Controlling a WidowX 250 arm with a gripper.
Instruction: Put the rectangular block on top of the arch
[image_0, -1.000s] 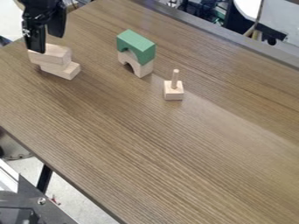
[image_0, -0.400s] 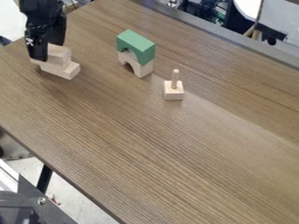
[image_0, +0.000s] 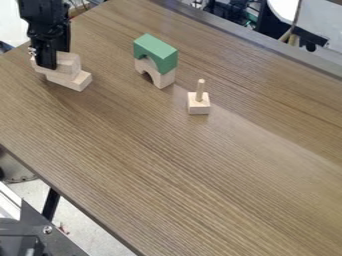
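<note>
The black gripper (image_0: 56, 57) is at the top rectangular block (image_0: 69, 64), near 10 o'clock on the brown table (image_0: 167, 175).
The gripper's two fingers are apart, with the pale wooden top rectangular block between them; I can't tell if they squeeze it. That block lies flat on a lower wooden block (image_0: 79, 81), which pokes out from under it toward 4 o'clock. Close to 12 o'clock, the green arch (image_0: 159, 50) sits on top of the plain wooden arch (image_0: 165, 79), and both curved holes face down. Near the middle, toward 1 o'clock, the wooden peg stand (image_0: 198, 107) has its round stick pointing up.
</note>
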